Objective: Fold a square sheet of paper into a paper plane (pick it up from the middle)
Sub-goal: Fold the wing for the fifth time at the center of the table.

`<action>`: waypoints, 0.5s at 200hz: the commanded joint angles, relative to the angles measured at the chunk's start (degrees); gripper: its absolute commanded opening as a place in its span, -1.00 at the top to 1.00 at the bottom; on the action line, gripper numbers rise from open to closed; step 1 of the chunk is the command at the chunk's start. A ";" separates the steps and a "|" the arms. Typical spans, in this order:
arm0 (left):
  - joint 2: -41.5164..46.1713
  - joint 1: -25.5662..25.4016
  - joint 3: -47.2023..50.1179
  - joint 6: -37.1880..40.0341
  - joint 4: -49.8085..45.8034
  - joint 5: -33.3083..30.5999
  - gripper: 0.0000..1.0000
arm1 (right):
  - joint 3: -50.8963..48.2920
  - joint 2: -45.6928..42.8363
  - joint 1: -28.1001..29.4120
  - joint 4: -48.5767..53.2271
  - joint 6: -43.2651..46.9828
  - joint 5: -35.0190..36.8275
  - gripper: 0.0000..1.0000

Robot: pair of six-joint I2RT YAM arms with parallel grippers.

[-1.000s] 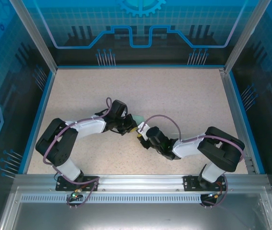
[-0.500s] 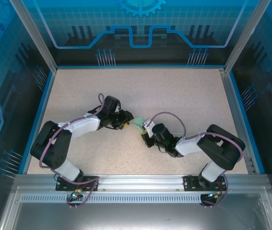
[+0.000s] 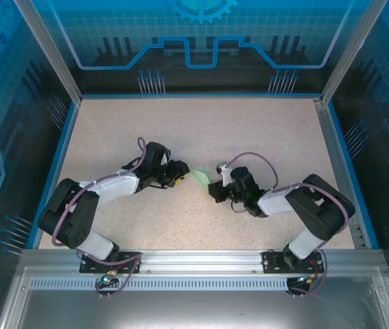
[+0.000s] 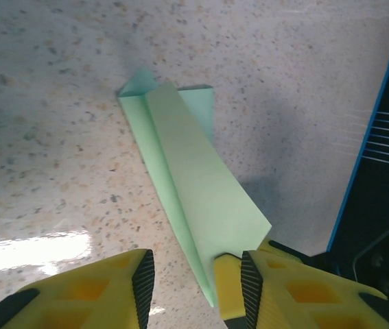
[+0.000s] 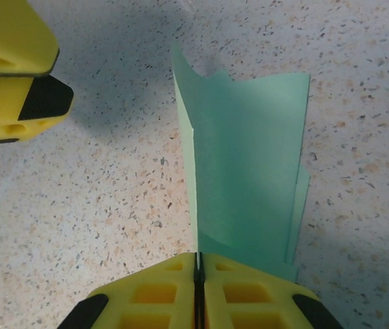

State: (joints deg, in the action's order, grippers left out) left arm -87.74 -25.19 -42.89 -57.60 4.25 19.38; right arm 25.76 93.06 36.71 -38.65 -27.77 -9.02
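The square sheet of paper is pale green and folded into a narrow strip with side flaps. It lies mid-table between the two grippers. My right gripper is shut on the paper's upright middle fold at its near end. In the top view the right gripper sits just right of the paper. My left gripper is just left of it. In the left wrist view that gripper is open, and the paper's end reaches between the fingers, close to the right pad, unpinched. The left fingers show beyond the paper.
The speckled tabletop stretches wide behind and to both sides of the grippers. A blue border strip and glass walls ring it. An aluminium rail carrying both arm bases runs along the near edge.
My left gripper has opened, let go of the paper and drawn back to the left. My right gripper has shut on the paper and shifted right, taking it along.
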 commanded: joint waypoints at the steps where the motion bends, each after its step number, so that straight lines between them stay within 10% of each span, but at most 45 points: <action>1: -1.58 -1.05 0.80 2.49 5.71 2.90 0.20 | 0.22 1.40 -1.68 -1.13 -4.40 -6.62 0.81; 100: -5.94 -3.44 2.23 4.56 13.71 4.88 0.33 | 2.39 5.36 -5.89 -0.63 -9.59 -13.23 0.81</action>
State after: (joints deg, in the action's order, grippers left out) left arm -92.53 -28.03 -41.76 -54.94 14.87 22.46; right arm 27.05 96.86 32.40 -38.63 -35.03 -19.86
